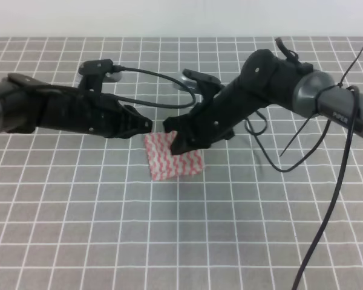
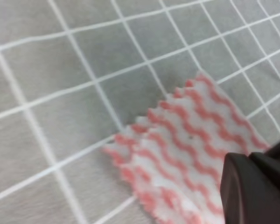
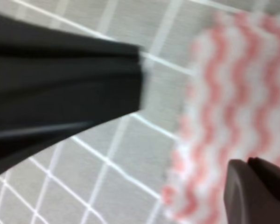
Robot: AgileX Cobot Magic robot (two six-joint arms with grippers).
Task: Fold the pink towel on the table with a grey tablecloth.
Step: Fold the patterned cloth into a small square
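Grey, white-gridded cloth-covered tabletop (image 1: 181,241) bearing a thin pink-and-white zigzag-striped towel (image 1: 172,158), apparently small and possibly part-folded; how much folding remains cannot be judged. Behind it, left claw (image 1: 146,125) and right claw (image 1: 172,136) meet over its far edge; their opening and any hold cannot be told.

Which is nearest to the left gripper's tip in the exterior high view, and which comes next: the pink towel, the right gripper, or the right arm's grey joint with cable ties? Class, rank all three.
From the left gripper:
1. Right gripper, just right of it, tips nearly meeting. The pink towel, just below, is too close to call against it.
2. Grey joint, far right.
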